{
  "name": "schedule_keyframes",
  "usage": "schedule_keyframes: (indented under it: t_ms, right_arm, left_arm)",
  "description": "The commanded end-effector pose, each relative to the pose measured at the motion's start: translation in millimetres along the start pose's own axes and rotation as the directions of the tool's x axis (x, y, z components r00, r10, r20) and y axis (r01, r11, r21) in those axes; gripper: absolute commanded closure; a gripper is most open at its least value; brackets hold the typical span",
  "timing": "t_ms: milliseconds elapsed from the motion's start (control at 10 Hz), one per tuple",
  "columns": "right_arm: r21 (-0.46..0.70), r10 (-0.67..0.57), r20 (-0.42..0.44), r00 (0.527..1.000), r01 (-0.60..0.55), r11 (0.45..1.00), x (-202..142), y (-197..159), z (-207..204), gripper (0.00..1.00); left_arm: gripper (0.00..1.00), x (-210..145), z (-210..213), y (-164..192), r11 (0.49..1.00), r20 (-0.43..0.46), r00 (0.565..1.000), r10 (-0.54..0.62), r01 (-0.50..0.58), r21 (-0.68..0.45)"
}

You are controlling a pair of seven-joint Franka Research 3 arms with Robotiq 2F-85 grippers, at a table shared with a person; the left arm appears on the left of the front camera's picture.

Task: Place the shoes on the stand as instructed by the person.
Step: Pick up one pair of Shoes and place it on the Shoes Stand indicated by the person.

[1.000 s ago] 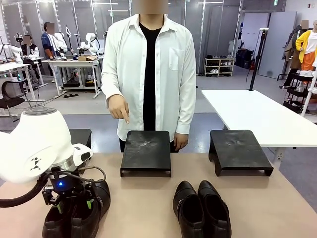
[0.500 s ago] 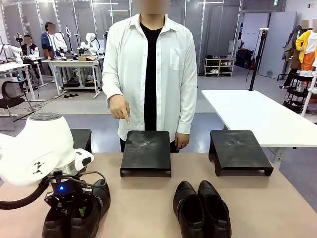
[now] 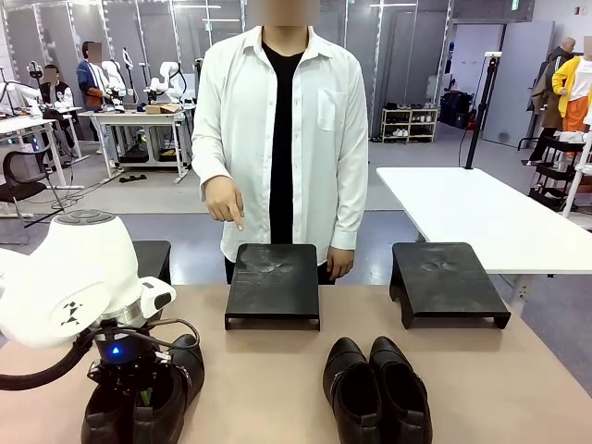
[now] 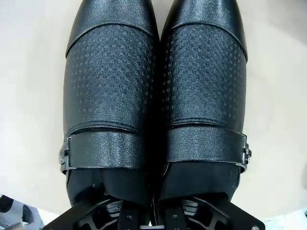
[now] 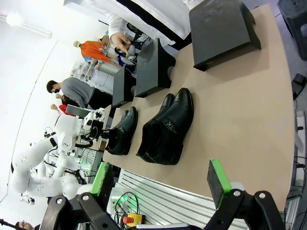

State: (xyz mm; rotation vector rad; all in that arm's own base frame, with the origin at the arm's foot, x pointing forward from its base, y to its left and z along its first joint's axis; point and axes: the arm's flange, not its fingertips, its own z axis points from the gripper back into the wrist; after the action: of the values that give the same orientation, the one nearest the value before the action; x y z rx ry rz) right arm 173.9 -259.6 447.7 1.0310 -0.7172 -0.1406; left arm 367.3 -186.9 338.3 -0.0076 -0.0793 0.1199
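A pair of shiny black shoes (image 3: 139, 407) with dotted uppers and buckle straps (image 4: 156, 96) stands at the table's front left. My left gripper (image 3: 139, 393) reaches down into it. Its fingers (image 4: 130, 216) go into the two openings and are shut on the shoes' adjoining inner walls. The second pair of black shoes (image 3: 375, 388) stands at front centre-right, untouched. The person (image 3: 282, 129) stands at the far side, with one hand (image 3: 225, 202) pointing a finger down towards the middle stand (image 3: 273, 282). My right gripper (image 5: 158, 167) hangs open, nothing between its green pads (image 5: 215, 179), near the table's side edge.
Three black stands line the far edge: a left one (image 3: 153, 257) partly behind my left arm, the middle one, and a right one (image 3: 449, 282). A white table (image 3: 490, 217) stands beyond on the right. Bare tabletop (image 3: 268, 379) lies between the shoes and the stands.
My left gripper has sunk lower into the buckled pair and its green pads have drawn together. The person's pointing hand has stayed put.
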Motion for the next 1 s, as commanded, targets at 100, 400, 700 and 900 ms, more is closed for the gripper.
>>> schedule_keyframes:
  t_ms: [100, 400, 700, 900]
  right_arm:
    - [0.011, 0.018, 0.006, 1.000, -0.018, 1.000, 0.8, 0.6, 1.9, 0.00]
    - [0.011, 0.018, 0.006, 1.000, -0.018, 1.000, 0.8, 0.6, 1.9, 0.00]
    - [0.011, 0.018, 0.006, 1.000, -0.018, 1.000, 0.8, 0.6, 1.9, 0.00]
    - [0.011, 0.018, 0.006, 1.000, -0.018, 1.000, 0.8, 0.6, 1.9, 0.00]
  left_arm:
    - [1.00, -91.2, 18.5, 50.6, 0.999, 0.062, 0.997, -0.036, 0.037, -0.006]
    - [1.00, -74.2, 87.5, 31.6, 0.995, 0.144, 0.985, -0.090, 0.096, -0.029]
    - [1.00, -62.9, 114.0, 7.6, 0.989, 0.200, 0.971, -0.129, 0.142, -0.052]
    - [1.00, -62.4, 114.1, 4.0, 0.991, 0.195, 0.973, -0.122, 0.132, -0.038]
